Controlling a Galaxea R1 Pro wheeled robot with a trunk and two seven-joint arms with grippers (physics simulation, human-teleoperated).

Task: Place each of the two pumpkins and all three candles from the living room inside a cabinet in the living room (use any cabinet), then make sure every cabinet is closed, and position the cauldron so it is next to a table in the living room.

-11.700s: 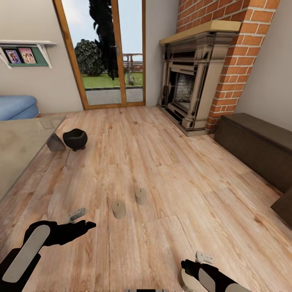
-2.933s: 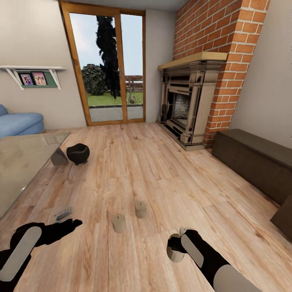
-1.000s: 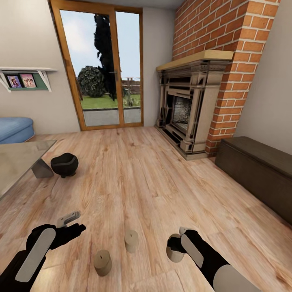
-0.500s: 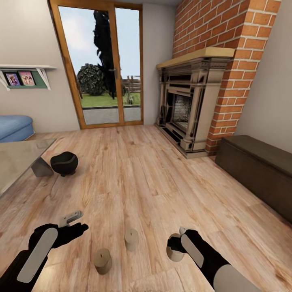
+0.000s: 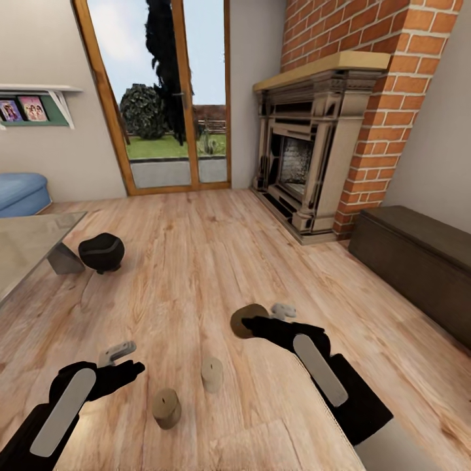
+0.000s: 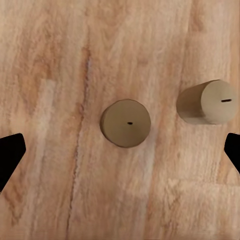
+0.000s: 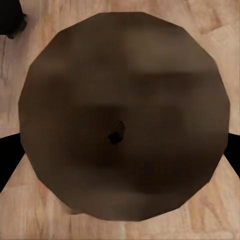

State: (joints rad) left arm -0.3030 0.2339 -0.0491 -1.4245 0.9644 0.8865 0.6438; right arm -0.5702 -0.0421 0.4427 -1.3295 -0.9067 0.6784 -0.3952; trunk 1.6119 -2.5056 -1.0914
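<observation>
Above the wooden floor (image 5: 216,275), one candle (image 5: 247,320) sits clamped in the right pincer (image 5: 261,322), its wick end filling the right wrist view. Two more candles (image 5: 212,374) (image 5: 167,408) stand on the floor to the near left, below the left pincer (image 5: 124,360), spread wide. Far left, the black cauldron (image 5: 101,252) sits just beside the glossy surface (image 5: 26,252); the dark cabinet (image 5: 418,261) runs along the right wall.

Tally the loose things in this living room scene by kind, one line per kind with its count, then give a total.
Candles: 3, two standing on the floor and one held in the right claw, at
Cauldrons: 1, black, on the floor by the table corner
Pumpkins: 0
Total: 4
</observation>
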